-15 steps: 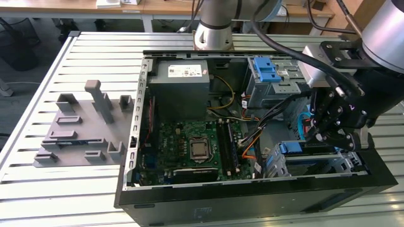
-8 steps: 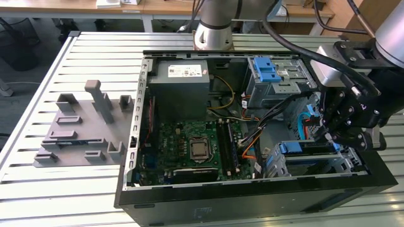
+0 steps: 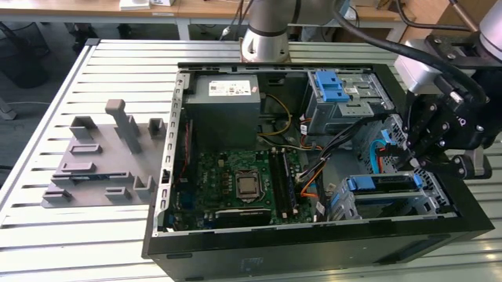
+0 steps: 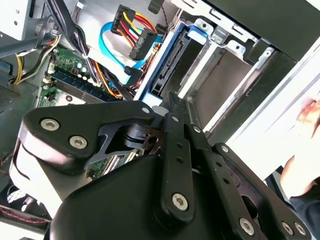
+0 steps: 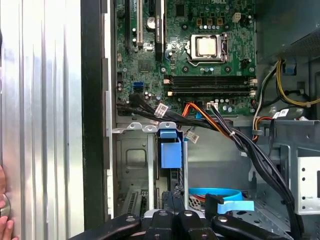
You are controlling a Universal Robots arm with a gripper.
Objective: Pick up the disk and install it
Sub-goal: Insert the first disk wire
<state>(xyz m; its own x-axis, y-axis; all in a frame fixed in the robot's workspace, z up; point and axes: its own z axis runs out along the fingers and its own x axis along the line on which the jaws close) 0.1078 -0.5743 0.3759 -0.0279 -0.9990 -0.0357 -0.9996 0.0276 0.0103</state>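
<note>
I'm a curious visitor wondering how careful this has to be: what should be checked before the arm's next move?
1. Case lying open: ok.
2. Disk sitting in its bay: ok.
3. Gripper over the bay: ok.
4. Cables plugged into the disk: cannot tell.
5. People clear: not ok, a hand is beside the case.
</note>
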